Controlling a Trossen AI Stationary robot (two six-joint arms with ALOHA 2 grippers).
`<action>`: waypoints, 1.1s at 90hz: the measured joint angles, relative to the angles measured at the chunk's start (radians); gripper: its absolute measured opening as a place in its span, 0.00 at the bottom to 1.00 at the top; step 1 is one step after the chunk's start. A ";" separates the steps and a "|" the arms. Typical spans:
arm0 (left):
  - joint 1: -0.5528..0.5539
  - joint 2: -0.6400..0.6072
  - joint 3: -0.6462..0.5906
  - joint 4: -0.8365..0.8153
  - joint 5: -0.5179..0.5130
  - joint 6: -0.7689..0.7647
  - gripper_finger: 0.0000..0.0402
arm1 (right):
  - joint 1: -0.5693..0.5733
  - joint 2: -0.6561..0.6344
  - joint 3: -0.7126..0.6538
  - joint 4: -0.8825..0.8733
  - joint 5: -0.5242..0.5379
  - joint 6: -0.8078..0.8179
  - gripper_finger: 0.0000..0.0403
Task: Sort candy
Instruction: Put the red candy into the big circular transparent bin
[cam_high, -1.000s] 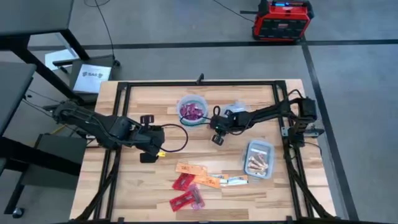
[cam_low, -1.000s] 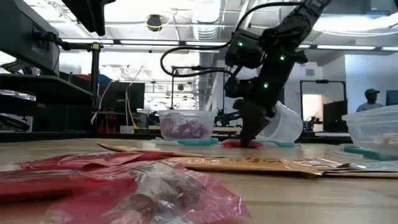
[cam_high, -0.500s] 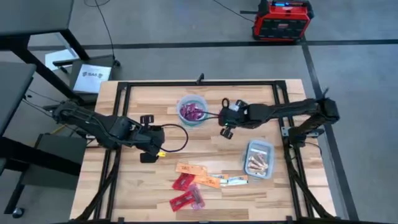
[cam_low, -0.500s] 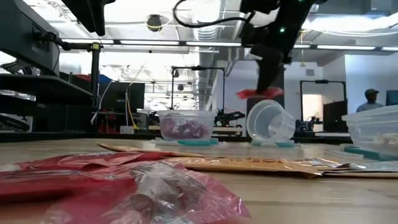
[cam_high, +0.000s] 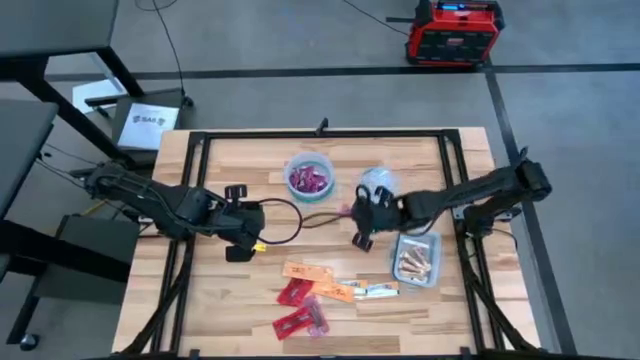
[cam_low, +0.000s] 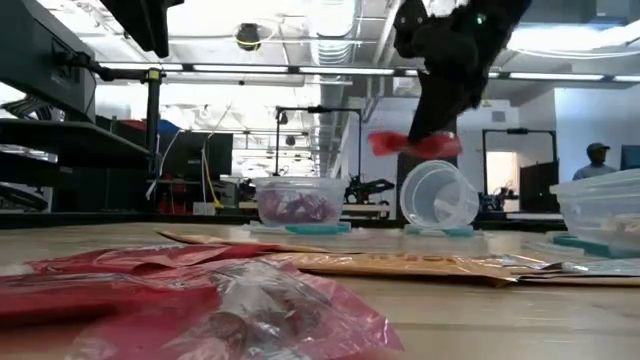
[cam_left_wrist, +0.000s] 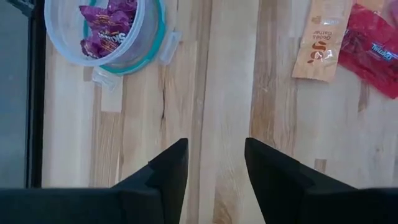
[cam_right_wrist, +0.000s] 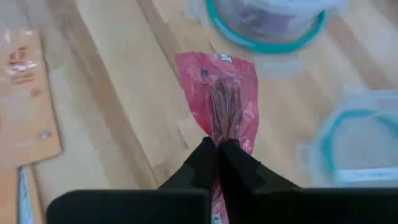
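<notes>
My right claw (cam_right_wrist: 219, 148) is clenched on a red candy (cam_right_wrist: 225, 99), pinching the wrapper across its middle so it sticks out on both sides of the fingertips. In the low view the red candy (cam_low: 414, 143) is up in the air, clear of the desk (cam_high: 250, 290), just above an empty clear bowl (cam_low: 438, 197) that lies tipped on its side with its mouth facing the camera. From overhead, the right claw (cam_high: 362, 212) sits near the middle of the desk, with that empty bowl (cam_high: 378, 181) just behind it and the clear rectangular tub (cam_high: 416, 256) just beside it toward the front right. The tub holds a batch of pale, tan-looking pieces; I can't make out what they are.

A second round bowl (cam_high: 309, 177) with a bluish rim stands upright to the left of the tipped one, and it holds purple candy (cam_high: 310, 180). My left wrist view shows the same bowl (cam_left_wrist: 106, 34) with the purple wrappers (cam_left_wrist: 107, 26) heaped inside.

The loose candy (cam_high: 312, 292) lies on the front part of the desk: orange packets, red ones nearer the edge, and a whitish-silver one toward the tub.

My left claw (cam_left_wrist: 214, 168) is released, its fingers spread apart over bare wood, and the left arm waits at the left side of the desk, well apart from the bowls.
</notes>
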 joint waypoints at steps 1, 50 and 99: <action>0.000 0.000 0.000 0.001 0.000 0.002 0.36 | 0.001 0.005 0.000 0.000 0.000 0.004 0.04; 0.000 0.000 0.000 0.018 0.000 0.042 0.36 | -0.100 -0.066 0.064 -0.166 0.131 -0.088 0.55; 0.000 0.000 0.000 0.018 0.000 0.063 0.36 | -0.170 -0.065 0.022 -0.305 0.263 -0.091 0.51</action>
